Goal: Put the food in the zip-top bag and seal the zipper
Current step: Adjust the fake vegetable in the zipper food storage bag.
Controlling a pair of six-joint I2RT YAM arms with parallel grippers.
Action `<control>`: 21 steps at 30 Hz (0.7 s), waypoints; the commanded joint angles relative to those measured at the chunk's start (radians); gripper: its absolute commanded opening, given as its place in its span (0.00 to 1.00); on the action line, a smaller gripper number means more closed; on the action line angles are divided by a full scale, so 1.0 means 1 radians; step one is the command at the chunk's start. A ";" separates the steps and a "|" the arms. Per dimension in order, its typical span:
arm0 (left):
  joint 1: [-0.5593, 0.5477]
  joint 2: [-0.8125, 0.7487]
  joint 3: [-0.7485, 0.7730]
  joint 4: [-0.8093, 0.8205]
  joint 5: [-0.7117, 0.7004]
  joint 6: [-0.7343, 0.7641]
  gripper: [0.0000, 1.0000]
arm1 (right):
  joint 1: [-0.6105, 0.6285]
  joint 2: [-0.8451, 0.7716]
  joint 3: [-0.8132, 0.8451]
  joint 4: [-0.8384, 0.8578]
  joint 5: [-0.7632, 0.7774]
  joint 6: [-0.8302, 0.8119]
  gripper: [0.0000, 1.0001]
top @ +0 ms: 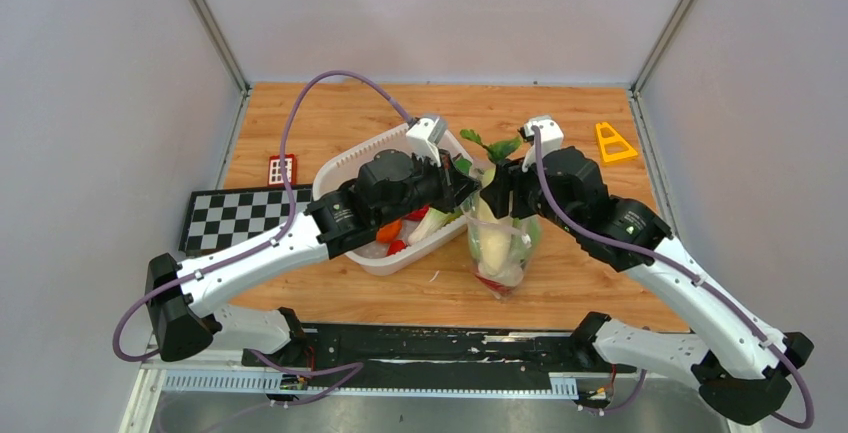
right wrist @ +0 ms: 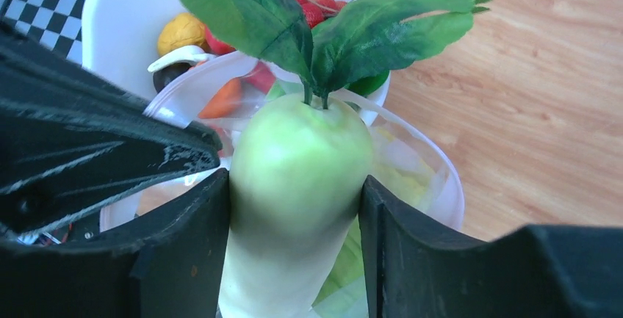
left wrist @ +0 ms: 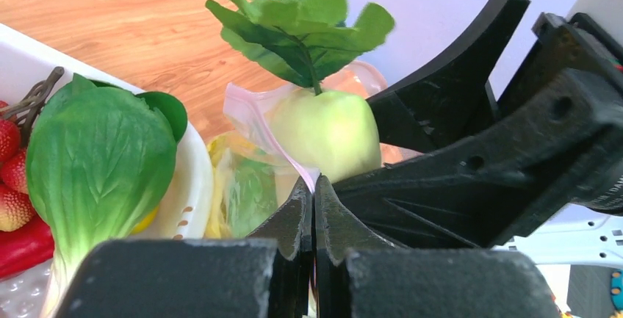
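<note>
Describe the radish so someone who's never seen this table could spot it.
Find the white tub on the wooden table; just right of it stands the clear zip-top bag. The long radish rises from its mouth, gripped by the right end effector. It alone is tall, pale, with green leaves on top.
</note>
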 commanded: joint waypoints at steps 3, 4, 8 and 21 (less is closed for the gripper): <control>0.000 -0.058 0.041 0.092 -0.055 0.017 0.00 | 0.007 -0.100 0.005 0.082 -0.157 -0.169 0.23; 0.001 -0.056 0.044 0.090 -0.057 0.016 0.00 | 0.007 -0.106 0.005 0.082 -0.183 -0.182 0.22; 0.000 -0.057 0.053 0.077 -0.080 0.017 0.00 | 0.007 -0.116 0.009 0.050 -0.214 -0.224 0.19; 0.001 -0.070 0.071 0.075 -0.183 0.046 0.00 | 0.007 0.055 0.157 -0.252 -0.324 -0.325 0.16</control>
